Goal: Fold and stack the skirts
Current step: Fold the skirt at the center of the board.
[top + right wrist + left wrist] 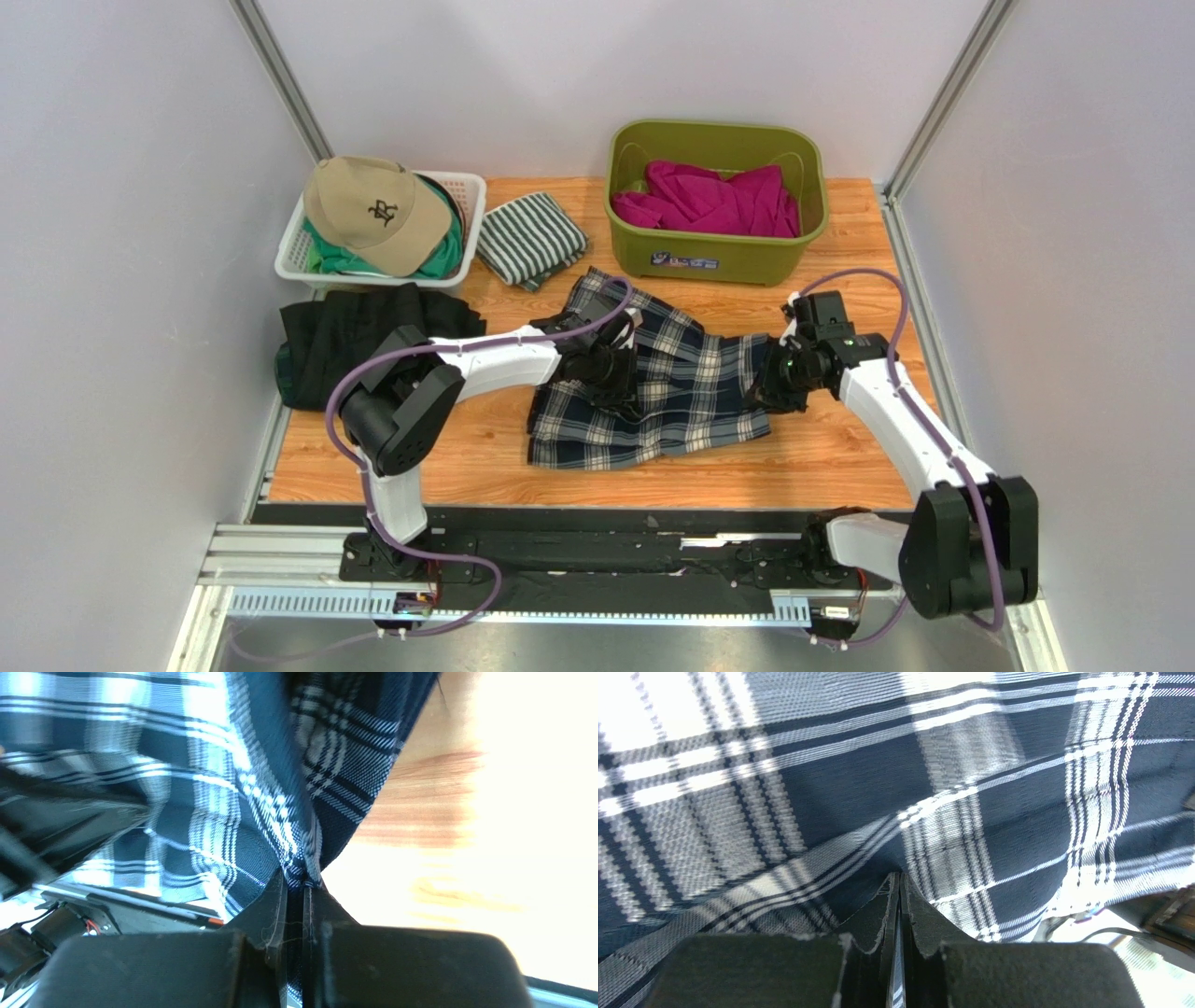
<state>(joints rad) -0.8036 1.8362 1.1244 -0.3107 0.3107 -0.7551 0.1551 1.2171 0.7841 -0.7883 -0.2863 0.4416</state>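
- Top view: a navy, white and grey plaid pleated cloth skirt (673,392) lies spread and rumpled on a light wooden table (842,462); every place below is given relative to this plaid skirt.
- The left gripper (610,371), black on a white arm, is down on the skirt's left half, touching the cloth.
- The right gripper (779,381) is at the skirt's right edge, touching the cloth there.
- Left of the plaid skirt, just apart from it, sits a dark heap of black and deep green cloth (351,343).
- Behind the skirt's top left corner lies a folded green-and-white striped cloth (530,238). Further left of that is a white plastic basket (470,196) with a tan cap (368,210) resting on top.
- Behind the skirt to the right stands an olive green plastic tub (716,252) holding a magenta cloth (716,199).
- Left wrist view: the plaid skirt (843,777) fills the picture. The left gripper (899,882) has its two black fingers clenched together, nipping a fold of the plaid cloth at their tips.
- Right wrist view: the right gripper (303,882) has its fingers pressed tight on a ridge of the plaid skirt (231,812), which rises from the tips. Bare wooden table (435,798) shows right of the cloth.
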